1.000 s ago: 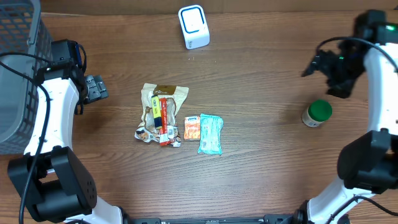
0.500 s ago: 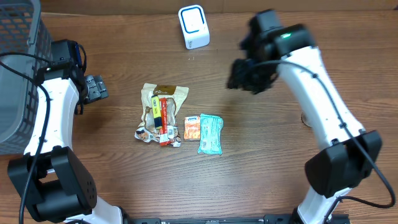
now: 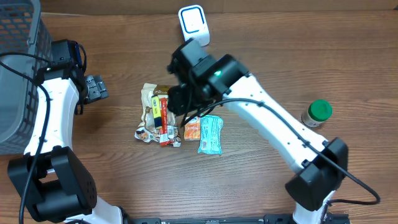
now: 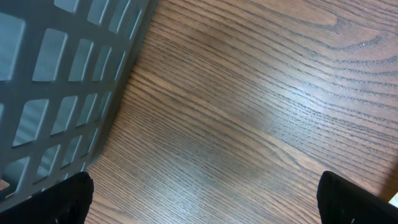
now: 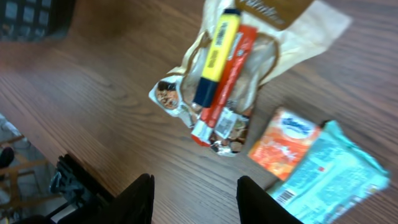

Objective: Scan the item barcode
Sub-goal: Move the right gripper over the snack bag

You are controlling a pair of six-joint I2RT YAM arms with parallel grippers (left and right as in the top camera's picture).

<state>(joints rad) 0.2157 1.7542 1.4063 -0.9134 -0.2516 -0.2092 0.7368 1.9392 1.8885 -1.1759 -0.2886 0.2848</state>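
Overhead, the right arm stretches across the wooden table (image 3: 267, 56) to a small heap of packets at its middle, and the right gripper (image 3: 180, 103) sits over the heap's upper right edge. Its wrist view, somewhat blurred, shows the right gripper (image 5: 196, 199) with its two dark fingers parted and only bare wood between them; it grasps nothing. Just beyond the fingers lies a beige snack pouch (image 5: 311, 25) with a yellow bar (image 5: 217, 56) and a red bar (image 5: 227, 81) lying lengthwise on top of it, side by side. Beside the pouch are an orange packet (image 5: 283, 140) and a teal packet (image 5: 329, 180), the two touching; a barcode shows at the teal packet's near corner. The white scanner (image 3: 193, 26) stands at the far edge of the table, apart from the heap. A green-lidded jar (image 3: 318, 114) stands upright well off to the right. The left gripper (image 3: 96, 87) rests near the grey basket (image 3: 18, 74), and its wrist view shows the left gripper (image 4: 205, 205) spread wide, empty, over bare wood with the basket wall at the left.
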